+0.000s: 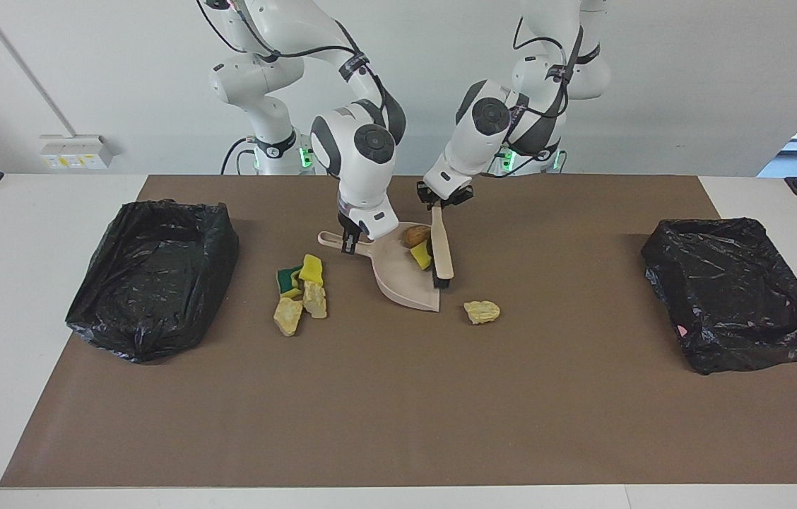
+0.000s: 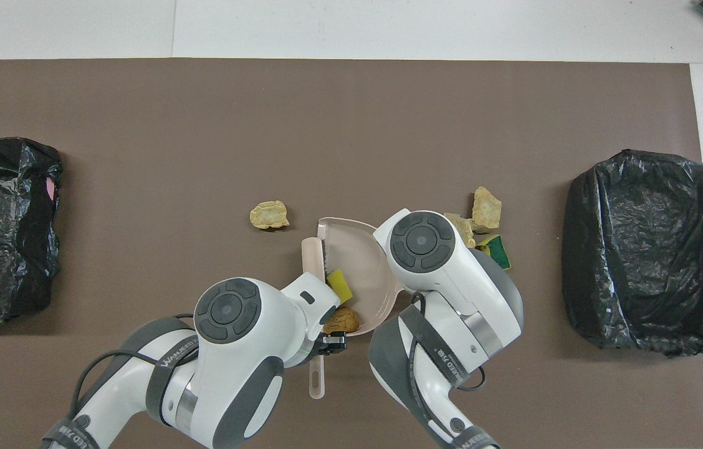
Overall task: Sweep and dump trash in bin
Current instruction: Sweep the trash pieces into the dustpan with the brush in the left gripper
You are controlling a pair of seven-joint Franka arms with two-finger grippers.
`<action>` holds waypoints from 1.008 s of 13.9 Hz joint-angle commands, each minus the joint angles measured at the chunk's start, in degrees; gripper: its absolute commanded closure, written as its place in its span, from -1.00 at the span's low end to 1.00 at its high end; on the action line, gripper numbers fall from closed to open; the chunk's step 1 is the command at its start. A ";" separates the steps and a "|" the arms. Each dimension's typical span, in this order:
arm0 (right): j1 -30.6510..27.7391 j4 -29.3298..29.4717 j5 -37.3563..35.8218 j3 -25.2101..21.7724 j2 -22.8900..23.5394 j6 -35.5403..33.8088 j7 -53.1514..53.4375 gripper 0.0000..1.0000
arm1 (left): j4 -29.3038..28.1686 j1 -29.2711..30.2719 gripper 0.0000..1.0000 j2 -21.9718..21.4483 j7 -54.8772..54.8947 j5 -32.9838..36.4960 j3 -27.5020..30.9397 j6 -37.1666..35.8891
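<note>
Beige plastic fills the middle of your facing view: the dustpan (image 1: 409,276) lies on the brown mat (image 1: 398,410), its handle clamped in the right gripper (image 1: 350,242). Your left gripper (image 1: 439,200) is closed on the handle of the brush (image 1: 440,249), whose bristles sit at the pan's open edge. Inside the pan you have a brown cork-like lump (image 1: 415,235) and a yellow sponge bit (image 1: 422,256). One pale crumbly foam chunk (image 1: 481,312) lies on the mat just outside the pan's lip. A cluster of scraps (image 1: 300,293), yellow, green and beige, sits beside the pan toward the right arm's end, with a black-lined bin (image 1: 151,279) near it and a second bin (image 1: 738,300) at the left arm's end.

From overhead, you see the lump (image 2: 341,320) and sponge bit (image 2: 339,284) resting in the pan (image 2: 358,262) against the brush (image 2: 314,262), the loose chunk (image 2: 269,214) apart from it, and the cluster (image 2: 482,221) partly hidden by the right arm.
</note>
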 commanded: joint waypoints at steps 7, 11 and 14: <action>0.17 -1.61 -1.25 0.09 -1.31 0.92 1.72 1.00 | 9.74 2.68 1.00 2.28 2.32 -1.00 4.71 -5.38; -0.01 -1.61 -1.25 0.09 -1.31 0.92 1.81 1.00 | 9.74 4.45 1.00 3.25 16.27 0.83 11.37 -5.03; -0.01 -1.61 -1.25 0.09 -1.31 1.01 2.07 1.00 | 9.83 4.62 1.00 7.02 23.32 3.91 14.46 -1.36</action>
